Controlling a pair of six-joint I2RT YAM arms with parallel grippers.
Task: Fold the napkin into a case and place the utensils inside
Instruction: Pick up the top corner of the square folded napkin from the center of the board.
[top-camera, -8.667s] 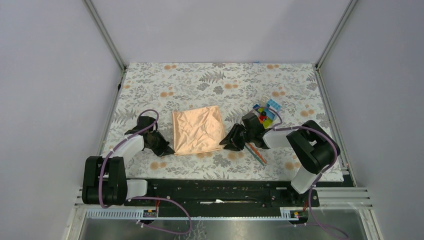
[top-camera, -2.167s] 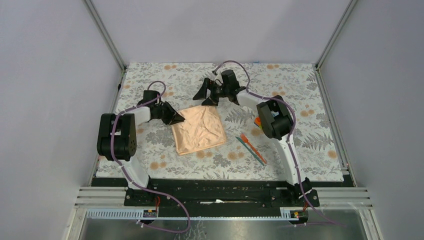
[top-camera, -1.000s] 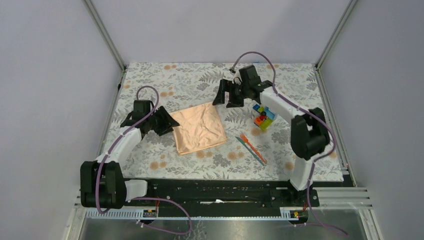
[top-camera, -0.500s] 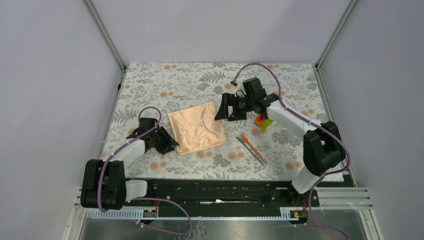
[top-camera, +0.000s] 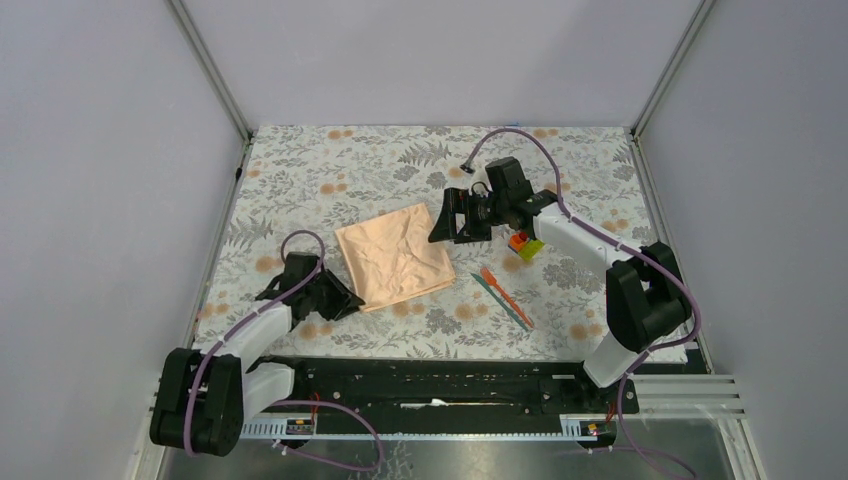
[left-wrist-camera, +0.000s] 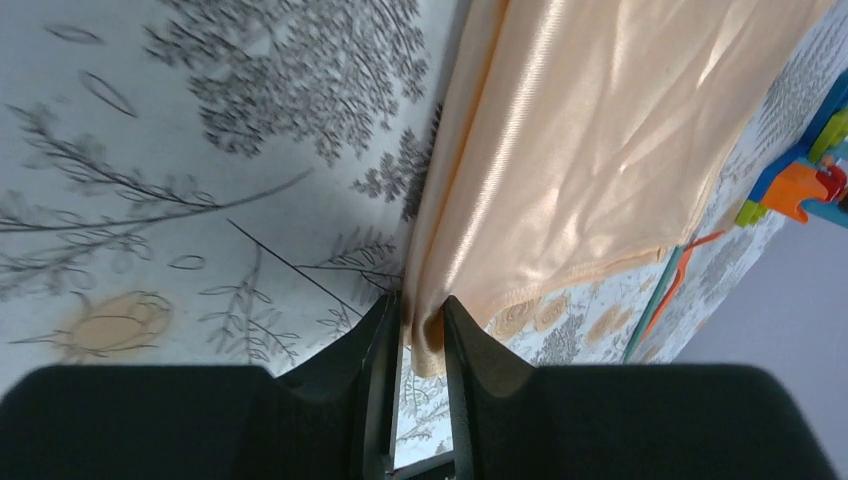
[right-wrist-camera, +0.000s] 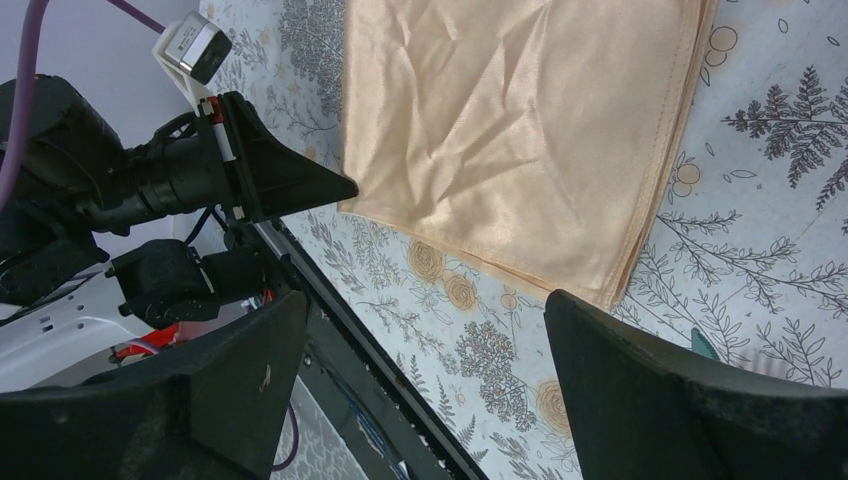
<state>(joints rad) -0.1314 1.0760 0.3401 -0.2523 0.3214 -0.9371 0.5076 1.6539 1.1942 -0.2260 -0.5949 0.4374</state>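
**Floral mat: fold the napkin from its near-left corner**

Your left gripper is letting go of the napkin's near-left corner, with the cloth edge loose between nearly closed jaws. Your right gripper hangs spread wide above the far-right corner, holding nothing. The napkin lies mid-mat in several layers. The utensils lie just to its right, near the blocks. Make sure every layer is in the pinch before you lift, since satin likely slips. Lift low and carry the corner across evenly. Pin the opposite edge with the right gripper so the stack doesn't drag.
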